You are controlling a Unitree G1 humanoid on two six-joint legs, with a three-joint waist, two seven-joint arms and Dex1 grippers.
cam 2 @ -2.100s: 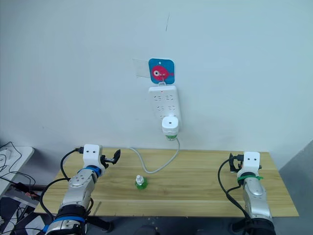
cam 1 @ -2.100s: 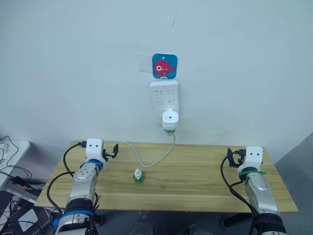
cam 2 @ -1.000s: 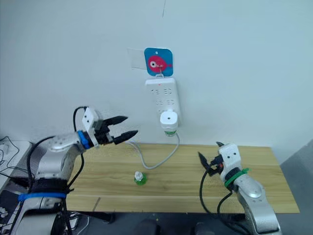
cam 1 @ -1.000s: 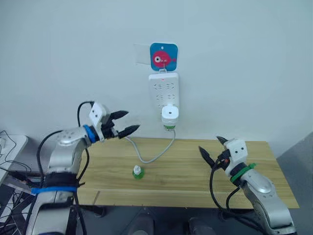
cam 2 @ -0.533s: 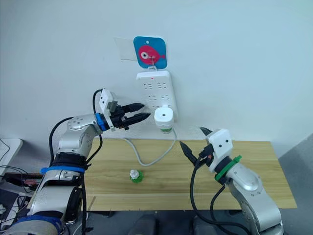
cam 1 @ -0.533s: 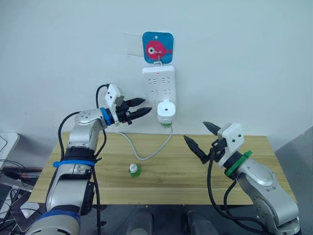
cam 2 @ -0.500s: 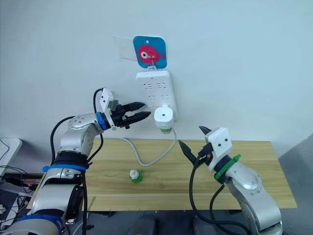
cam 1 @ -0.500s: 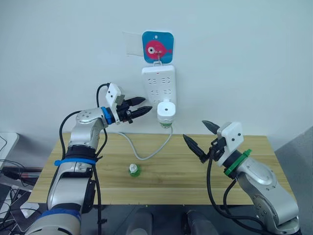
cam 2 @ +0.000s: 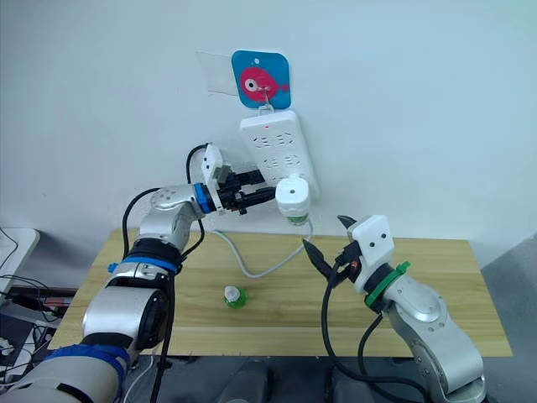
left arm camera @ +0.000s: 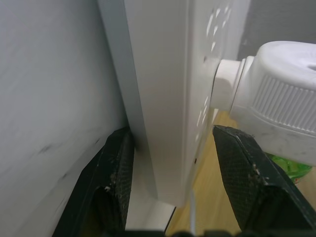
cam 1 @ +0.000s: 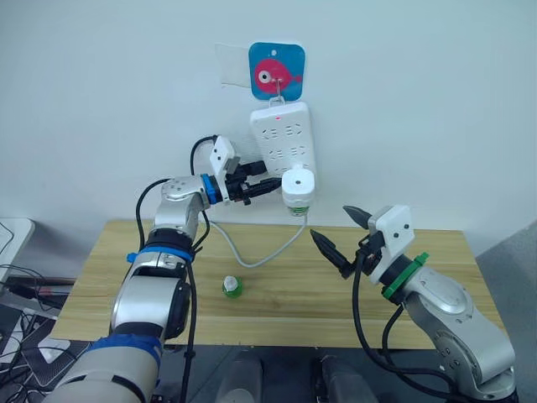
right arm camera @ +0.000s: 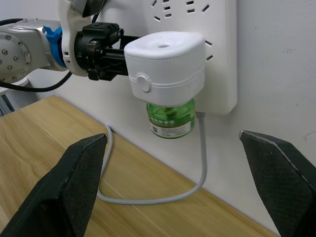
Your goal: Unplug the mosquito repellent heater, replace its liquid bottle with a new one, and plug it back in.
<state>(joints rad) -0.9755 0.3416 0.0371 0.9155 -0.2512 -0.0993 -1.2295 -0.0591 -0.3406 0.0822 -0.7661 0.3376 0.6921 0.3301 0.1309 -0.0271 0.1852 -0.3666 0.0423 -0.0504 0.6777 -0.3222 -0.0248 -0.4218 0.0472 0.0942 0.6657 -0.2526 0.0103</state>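
Observation:
The mosquito repellent heater (cam 1: 298, 182) is a white domed unit plugged into the lower end of the white power strip (cam 1: 284, 141) on the wall. A green liquid bottle (right arm camera: 170, 118) hangs under it. A second small green bottle (cam 1: 232, 288) with a white cap stands on the wooden table (cam 1: 436, 252). My left gripper (cam 1: 268, 185) is open, just left of the heater. In the left wrist view its fingers (left arm camera: 117, 170) straddle the strip's side edge, one behind it and one in front by the heater's plug. My right gripper (cam 1: 334, 226) is open, empty, below and right of the heater.
A blue square hook with a pink fish (cam 1: 276, 72) holds the strip on the wall. The strip's grey cable (cam 1: 260, 256) loops down onto the table behind the standing bottle.
My left gripper has moved right, from clear of the strip to straddling its edge beside the heater. My right gripper stays open and has moved up and toward the heater. The heater remains plugged in.

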